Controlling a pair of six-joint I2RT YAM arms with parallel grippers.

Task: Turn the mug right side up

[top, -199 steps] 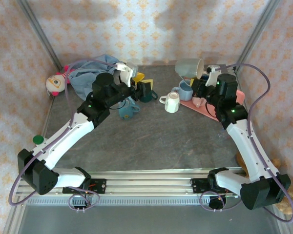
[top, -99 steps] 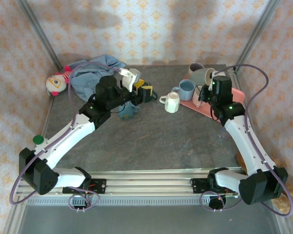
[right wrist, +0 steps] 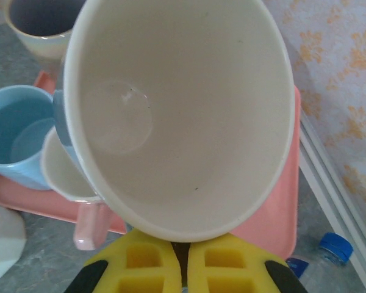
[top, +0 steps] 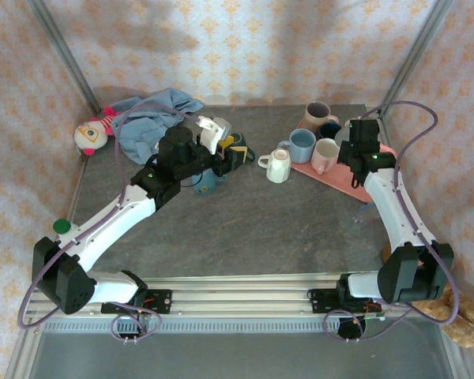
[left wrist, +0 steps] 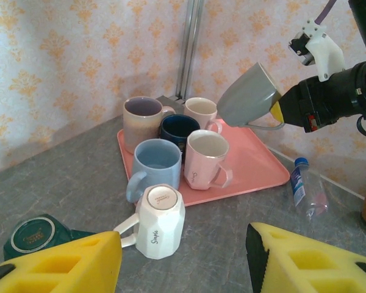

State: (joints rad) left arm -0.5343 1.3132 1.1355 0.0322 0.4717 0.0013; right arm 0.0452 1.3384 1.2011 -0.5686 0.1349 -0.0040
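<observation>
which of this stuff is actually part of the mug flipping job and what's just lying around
job: grey mug, held in the right gripper; white mug, base up; teal mug, base up; pink tray
lying about: blue cloth; plush toy; plastic bottle

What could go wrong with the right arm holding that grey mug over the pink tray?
1. The right gripper pinches the tilted grey mug at one spot near its rim, in the air; it might slip and drop.
2. The pink tray below is crowded; setting the mug down could knock the pink mug or the navy mug.
</observation>
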